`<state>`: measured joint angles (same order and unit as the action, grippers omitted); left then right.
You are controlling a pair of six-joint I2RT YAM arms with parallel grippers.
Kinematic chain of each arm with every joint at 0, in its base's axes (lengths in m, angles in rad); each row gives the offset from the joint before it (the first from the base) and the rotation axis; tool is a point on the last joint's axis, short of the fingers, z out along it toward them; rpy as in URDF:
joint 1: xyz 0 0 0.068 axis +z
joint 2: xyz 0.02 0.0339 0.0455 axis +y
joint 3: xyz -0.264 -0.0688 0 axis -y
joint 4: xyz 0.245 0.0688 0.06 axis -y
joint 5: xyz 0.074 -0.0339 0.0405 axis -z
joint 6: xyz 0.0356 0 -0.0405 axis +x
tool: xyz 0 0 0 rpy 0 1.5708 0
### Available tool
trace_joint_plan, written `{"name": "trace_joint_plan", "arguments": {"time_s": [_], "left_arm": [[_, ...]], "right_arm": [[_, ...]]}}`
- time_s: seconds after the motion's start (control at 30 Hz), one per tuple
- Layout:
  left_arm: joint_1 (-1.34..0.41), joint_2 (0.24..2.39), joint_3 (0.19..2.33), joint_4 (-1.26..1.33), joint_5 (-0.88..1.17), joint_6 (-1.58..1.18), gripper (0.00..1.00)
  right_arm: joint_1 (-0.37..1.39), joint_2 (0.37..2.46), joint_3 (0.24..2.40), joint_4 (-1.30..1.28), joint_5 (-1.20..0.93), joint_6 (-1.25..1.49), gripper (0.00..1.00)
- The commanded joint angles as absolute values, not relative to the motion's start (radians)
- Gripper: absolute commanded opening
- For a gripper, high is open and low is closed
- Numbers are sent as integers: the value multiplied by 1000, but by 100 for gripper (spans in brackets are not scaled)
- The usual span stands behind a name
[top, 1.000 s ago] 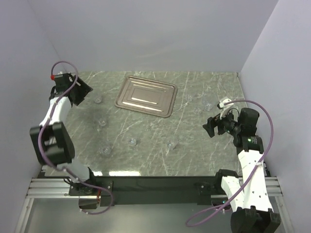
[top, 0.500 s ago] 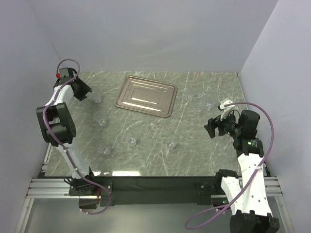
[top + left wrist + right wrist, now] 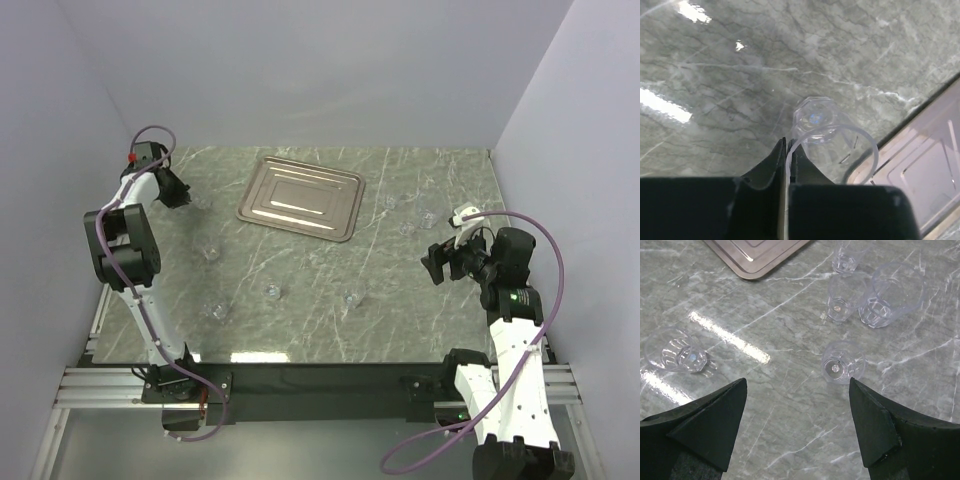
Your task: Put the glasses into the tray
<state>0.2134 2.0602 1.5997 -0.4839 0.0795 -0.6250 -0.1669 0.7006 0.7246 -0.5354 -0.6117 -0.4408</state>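
The left end effector [image 3: 788, 147] stands shut, its two fingers pressed together with only a sliver between them. In the left wrist view the near wall of the far-left glass [image 3: 832, 132] runs into that sliver. It therefore looks pinched by its rim, one finger inside and one outside, though the clear plastic makes this hard to confirm. This glass stands near the far left corner of the desk [image 3: 330, 320], its mouth toward the wrist camera and its base on or just above the marble; which of the two cannot be told.

The tray [image 3: 300, 197] lies to the right of this grasp, near the far edge of the desk. Its long axis runs roughly along that edge, a little skewed, and its near-left corner [image 3: 920, 165] shows just past the glass. The coming move is probably an opening of the left fingers that leaves the glass where it stands, and the left arm is clearly the nearer one for it. No glass is visible in the tray.

The right end effector [image 3: 797, 415] hangs wide and holds nothing, near the right edge. It is above a loose group of other glasses [image 3: 842, 362] on the marble, and more are scattered across the middle of the desk.
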Motion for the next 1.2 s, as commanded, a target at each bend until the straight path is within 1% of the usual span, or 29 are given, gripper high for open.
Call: {"name": "trace_joint_plan", "arguments": {"time_s": [0.0,0.17,0.4,0.47,0.7,0.9,1.17], "left_arm": [[206,2031,1620,-446,69,-606,0],[203,1974,1597,-391,80,-592,0],[190,1963,1611,-356,199,-568,0],[177,1989,1640,-360,238,-561,0],[115,2069,1741,-383,267,-554,0],[43,2195,1935,-463,259,-546,0],[-41,2351,2126,-503,244,-587,1]], "right_arm": [[-169,681,718,-509,-601,-442,89],[-172,678,718,-509,-603,-443,89],[-172,677,716,-508,-600,-445,89],[-173,677,716,-509,-598,-445,89],[-173,677,715,-508,-595,-449,89],[-173,675,715,-508,-592,-451,89],[-173,669,712,-506,-589,-454,89]]}}
